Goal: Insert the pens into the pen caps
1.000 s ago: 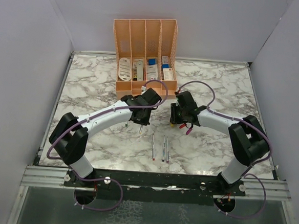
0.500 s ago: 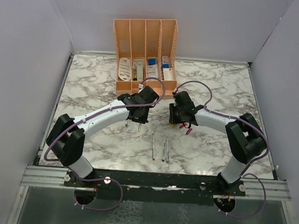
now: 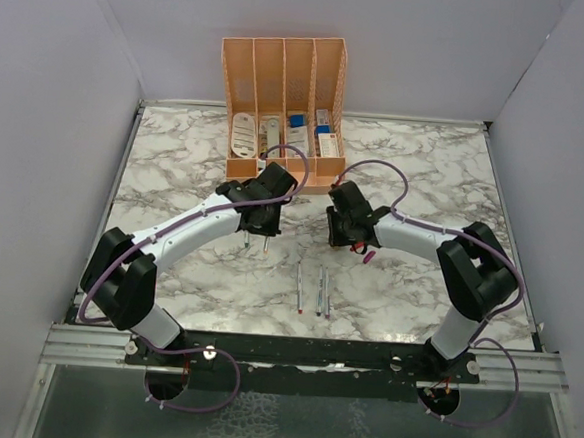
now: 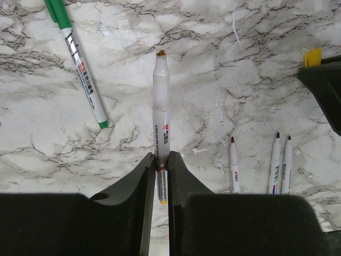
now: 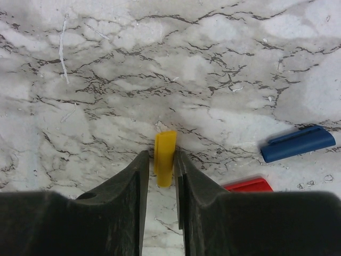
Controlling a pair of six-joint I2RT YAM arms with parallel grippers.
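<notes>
My left gripper [image 4: 161,156] is shut on a grey-white pen [image 4: 161,106] with a yellow end and holds it above the marble, tip pointing away. My right gripper [image 5: 161,153] is closing on the yellow cap [image 5: 165,146], which also shows in the left wrist view [image 4: 313,56]. In the top view the two grippers [image 3: 264,235] [image 3: 343,239] face each other mid-table. A blue cap [image 5: 298,144] and a red cap [image 5: 249,185] lie by the right gripper. A magenta cap [image 3: 368,255] lies nearby. Three uncapped pens [image 4: 234,165] [image 4: 275,162] [image 4: 287,165] lie side by side. A green-capped pen [image 4: 80,58] lies to the left.
A peach organizer [image 3: 281,88] with white and blue boxed items stands at the back of the marble table [image 3: 426,168]. Grey walls close in the left, right and back sides. The three loose pens [image 3: 317,289] lie near the front edge between the arms.
The left gripper has shifted a little left and toward the back, keeping its hold. The right gripper has stayed near the magenta cap.
</notes>
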